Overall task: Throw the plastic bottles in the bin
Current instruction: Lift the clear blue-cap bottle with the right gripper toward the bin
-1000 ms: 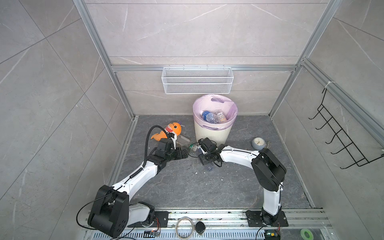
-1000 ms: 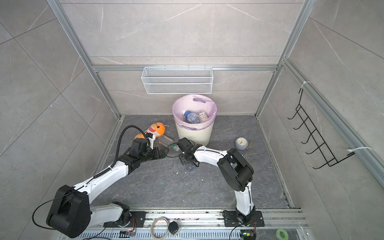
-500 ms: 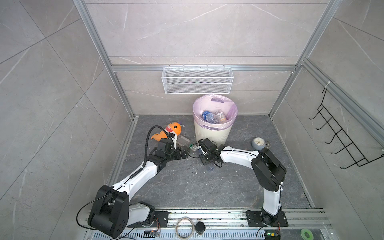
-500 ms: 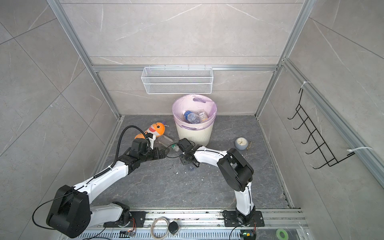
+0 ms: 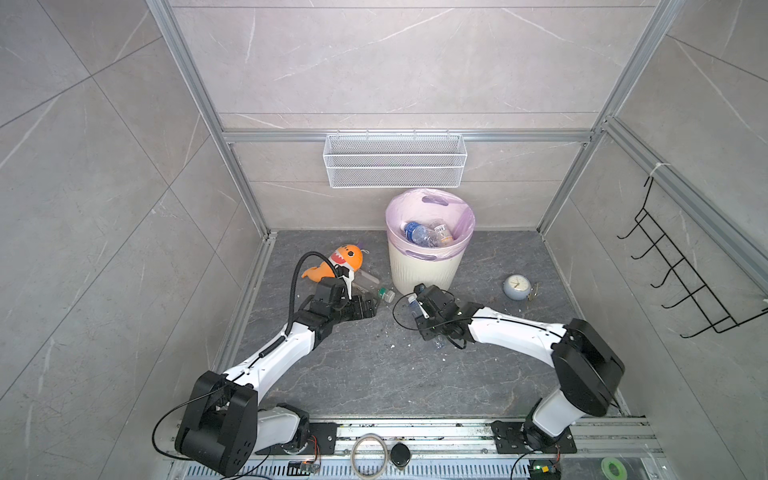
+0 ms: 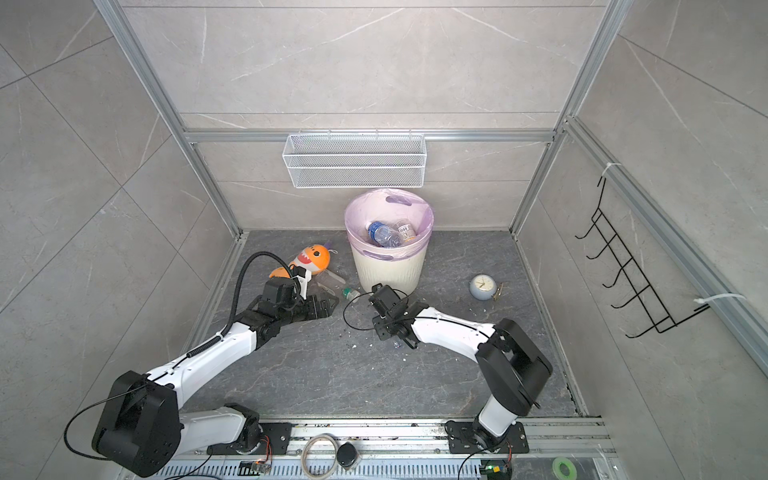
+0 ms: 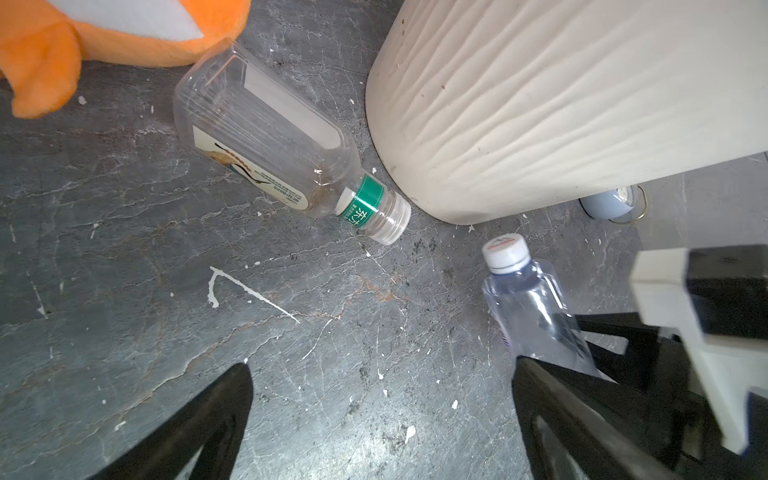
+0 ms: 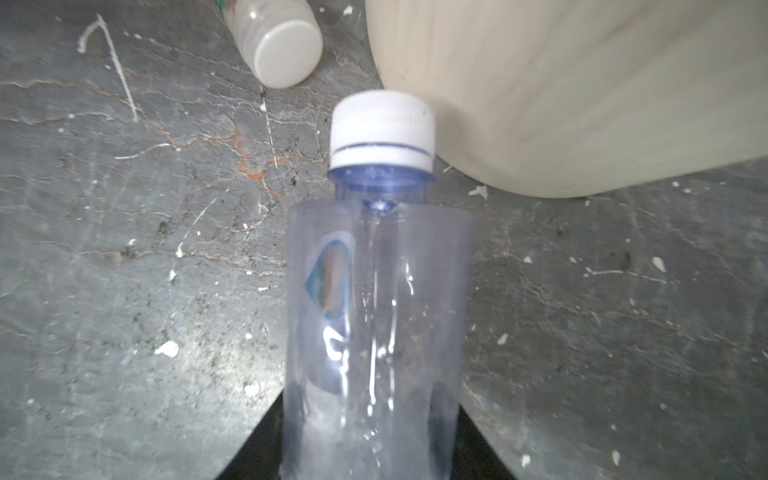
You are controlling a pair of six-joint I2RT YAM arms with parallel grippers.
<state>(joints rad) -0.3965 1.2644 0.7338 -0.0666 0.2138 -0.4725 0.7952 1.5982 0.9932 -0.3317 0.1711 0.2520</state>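
The cream ribbed bin [image 5: 428, 266] with its pink bag stands at the back of the floor, and several plastic bottles [image 5: 428, 232] lie inside it. My right gripper [image 8: 372, 436] is shut on a clear white-capped bottle [image 8: 374, 311], cap pointing at the bin's base [image 8: 561, 83]. In a top view this bottle [image 5: 412, 299] sits just in front of the bin. A clear bottle with a green neck band [image 7: 266, 133] lies on the floor between plush and bin. My left gripper [image 7: 382, 365] stands open over bare floor, short of that bottle.
An orange shark plush [image 5: 343, 259] lies left of the bin, touching the green-banded bottle's base. A small grey clock [image 5: 516, 286] stands to the bin's right. A white wire basket [image 5: 395, 160] hangs on the back wall. A black hook rack [image 5: 685, 270] is on the right wall.
My right gripper has closed on the white-capped bottle. That arm has moved right and toward the front; my left arm has stayed almost in place.
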